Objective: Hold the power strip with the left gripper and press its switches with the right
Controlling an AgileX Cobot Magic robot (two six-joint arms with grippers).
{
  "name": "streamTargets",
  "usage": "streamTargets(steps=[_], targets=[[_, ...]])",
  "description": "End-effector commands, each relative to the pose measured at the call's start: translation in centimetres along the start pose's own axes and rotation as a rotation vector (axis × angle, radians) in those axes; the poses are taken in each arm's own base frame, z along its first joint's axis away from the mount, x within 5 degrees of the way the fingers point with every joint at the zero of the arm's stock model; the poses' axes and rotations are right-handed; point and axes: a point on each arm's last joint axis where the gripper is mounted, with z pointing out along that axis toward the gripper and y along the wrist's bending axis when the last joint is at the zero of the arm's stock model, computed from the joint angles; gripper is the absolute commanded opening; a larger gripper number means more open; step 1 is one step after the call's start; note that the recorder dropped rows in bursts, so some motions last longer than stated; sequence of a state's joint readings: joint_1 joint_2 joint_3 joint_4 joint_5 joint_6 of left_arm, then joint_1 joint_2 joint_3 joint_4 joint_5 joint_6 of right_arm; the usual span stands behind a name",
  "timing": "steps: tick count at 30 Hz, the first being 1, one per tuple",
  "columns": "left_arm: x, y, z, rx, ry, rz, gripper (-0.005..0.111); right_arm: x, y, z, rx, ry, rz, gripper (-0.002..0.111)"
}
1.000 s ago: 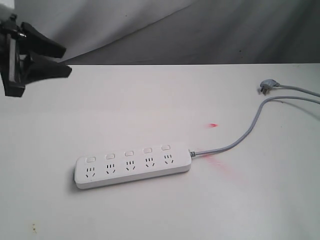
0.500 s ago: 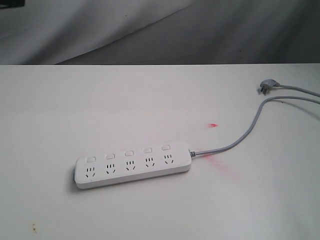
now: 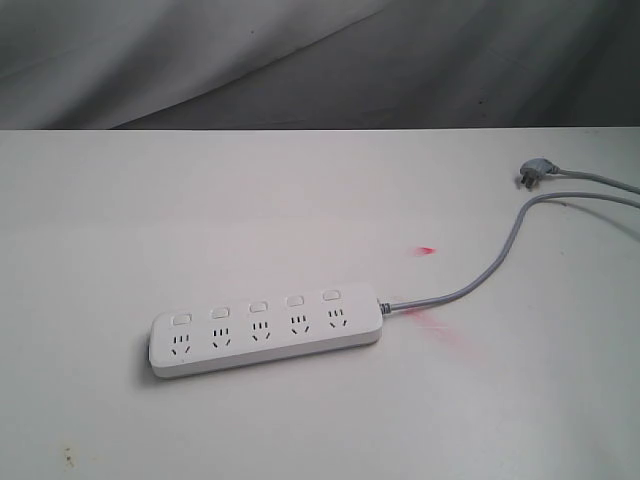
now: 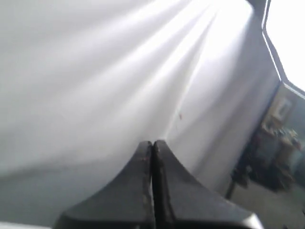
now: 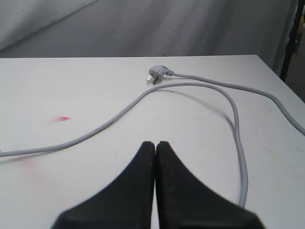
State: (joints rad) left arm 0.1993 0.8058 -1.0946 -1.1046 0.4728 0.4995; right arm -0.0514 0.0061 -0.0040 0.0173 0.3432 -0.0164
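At the near middle of the table (image 3: 100, 220) the power strip (image 3: 265, 329) lies flat, switches (image 3: 258, 307) along its far edge, cord (image 3: 480, 280) curving off to the plug (image 3: 535, 173). The right gripper (image 5: 155, 142), jaws pressed together, hangs above that cord; the left gripper (image 4: 153, 142) is closed likewise.

My left pincer (image 4: 152, 143) has left the wide view

A second ago it hung far up and left of the power strip (image 3: 265, 328), in front of the far edge of the table (image 3: 300, 200), fingers (image 4: 133, 191) spread. Half a second ago only a dark sliver showed, farther still from the strip. Now its own camera shows the fingers pressed together, in front of pale draped cloth (image 4: 95, 71).
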Motion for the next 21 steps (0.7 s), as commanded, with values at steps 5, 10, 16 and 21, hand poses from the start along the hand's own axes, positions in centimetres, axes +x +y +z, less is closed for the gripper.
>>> streamTargets(steps=[5,10,16,21], targets=[[-0.6,-0.5,-5.6,-0.21,-0.174,0.52,0.001,0.0,0.0,0.0,0.008,-0.008,0.009,0.0],[0.5,-0.9,-7.6,-0.205,-0.154,0.442,0.001,0.0,0.0,0.0,0.008,-0.008,0.009,0.0],[1.7,-1.7,-9.1,-0.156,-0.091,0.14,0.001,0.0,0.0,0.0,0.008,-0.008,0.009,0.0],[1.7,-2.2,-10.0,-0.142,-0.116,0.146,0.001,0.0,0.0,0.0,0.008,-0.008,0.009,0.0]])
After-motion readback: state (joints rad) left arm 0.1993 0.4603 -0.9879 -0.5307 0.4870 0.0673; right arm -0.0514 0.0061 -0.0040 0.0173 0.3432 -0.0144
